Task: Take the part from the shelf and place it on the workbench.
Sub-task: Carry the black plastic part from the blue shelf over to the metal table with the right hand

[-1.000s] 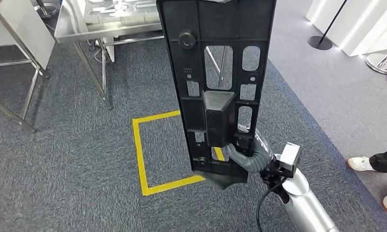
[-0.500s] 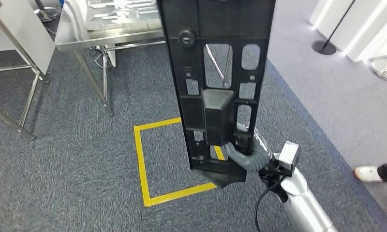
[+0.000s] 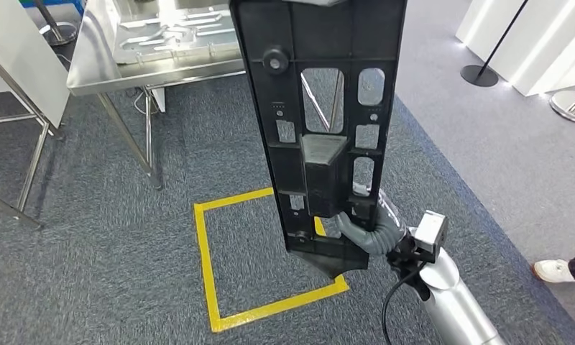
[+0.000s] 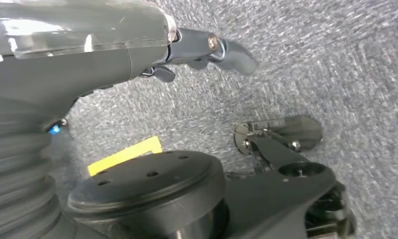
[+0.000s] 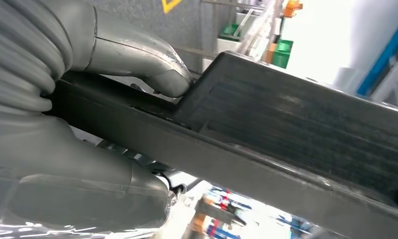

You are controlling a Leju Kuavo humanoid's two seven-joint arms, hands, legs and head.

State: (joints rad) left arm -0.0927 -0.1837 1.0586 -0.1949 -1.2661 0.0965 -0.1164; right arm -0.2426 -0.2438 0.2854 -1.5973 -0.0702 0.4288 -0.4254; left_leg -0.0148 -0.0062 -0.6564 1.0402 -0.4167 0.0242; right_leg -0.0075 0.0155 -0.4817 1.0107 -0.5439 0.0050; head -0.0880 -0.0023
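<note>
Part [image 3: 320, 122]: a long, flat black plastic panel with moulded ribs and cut-out windows, held upright above the grey carpet.
Right hand [image 3: 367, 228]: clamped on the panel's lower end, ribbed grey cover showing.
Left hand [image 4: 207, 47]: nothing held; fingers spread open.
Workbench [image 3: 101, 61]: shiny steel, well beyond the panel.
Floor marking [image 3: 205, 259]: yellow tape square.

R hand [image 3: 367, 233] clamped on part [image 3: 320, 108]; L hand [image 4: 137, 55] hangs, fingers apart.
</note>
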